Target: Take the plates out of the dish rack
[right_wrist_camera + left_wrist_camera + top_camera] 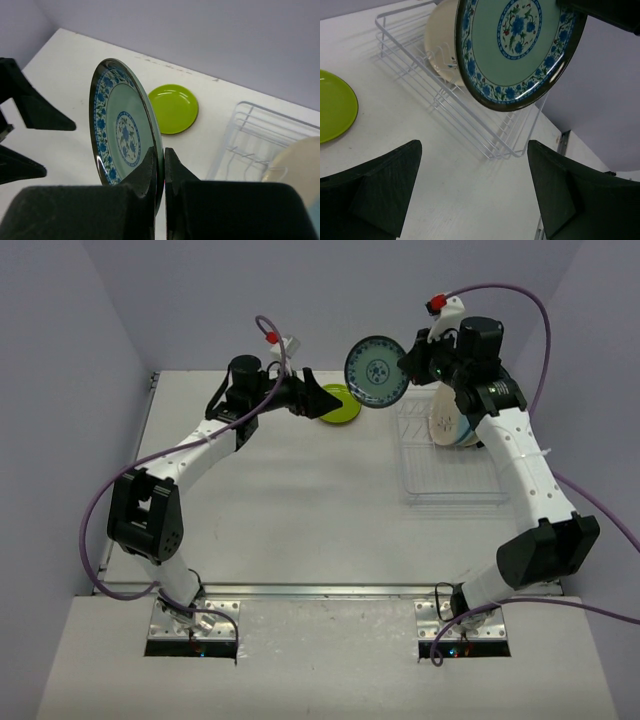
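1. Dish rack [452,485] sits on the table's right side. A cream plate [444,420] stands upright in its slotted end, not yet unloaded.
2. Teal-patterned plate [376,372] is in the air left of the rack, on edge, face toward the left arm; likely a handover.
3. Lime-green plate [340,405] lies flat on the table, already out.
4. Right gripper [161,159] is pinched on the patterned plate's rim.
5. Left gripper [474,150] has its jaws wide and empty, aimed at that plate to receive it.

The left arm [190,455] and right arm [525,465] are white with black joints; purple cables [84,525] loop from red plugs [271,337]; silver base plates [170,625].
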You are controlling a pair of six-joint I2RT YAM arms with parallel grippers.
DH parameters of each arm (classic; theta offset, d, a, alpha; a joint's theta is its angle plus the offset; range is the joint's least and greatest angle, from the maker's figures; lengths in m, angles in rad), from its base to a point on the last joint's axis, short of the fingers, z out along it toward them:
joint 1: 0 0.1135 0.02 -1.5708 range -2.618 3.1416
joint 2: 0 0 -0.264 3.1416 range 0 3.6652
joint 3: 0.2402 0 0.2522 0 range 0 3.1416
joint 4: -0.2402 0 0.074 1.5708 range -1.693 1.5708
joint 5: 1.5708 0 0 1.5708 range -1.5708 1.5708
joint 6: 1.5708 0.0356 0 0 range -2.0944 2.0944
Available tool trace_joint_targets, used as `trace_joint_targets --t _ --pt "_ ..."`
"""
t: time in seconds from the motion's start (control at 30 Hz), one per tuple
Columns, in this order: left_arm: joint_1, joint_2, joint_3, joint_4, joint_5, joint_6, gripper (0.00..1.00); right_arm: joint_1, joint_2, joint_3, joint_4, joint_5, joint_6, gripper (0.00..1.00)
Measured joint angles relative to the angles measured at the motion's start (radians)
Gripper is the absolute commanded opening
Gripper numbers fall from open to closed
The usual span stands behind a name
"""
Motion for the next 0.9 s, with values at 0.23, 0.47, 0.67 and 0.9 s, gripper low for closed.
trace_joint_targets --t 0.23,0.47,0.67,0.9 --pt "0.0 0.001 -0.014 0.037 0.062 -0.083 0.6 0.026 0.0 -0.05 -0.005 -0.149 0.059 0.0" --pt "0.005 0.028 -0.014 0.114 0.1 -0.181 0.29 0.039 0.0 -0.087 -0.01 -0.22 0.096 0.0" --pt "0.018 0.066 -0.016 0.15 0.133 -0.24 0.0 0.037 0.01 -0.097 -0.004 -0.242 0.134 0.74" --pt "0.062 0.211 0.083 0.097 0.084 -0.258 0.0 0.029 0.033 -0.097 -0.006 -0.094 0.194 0.99"
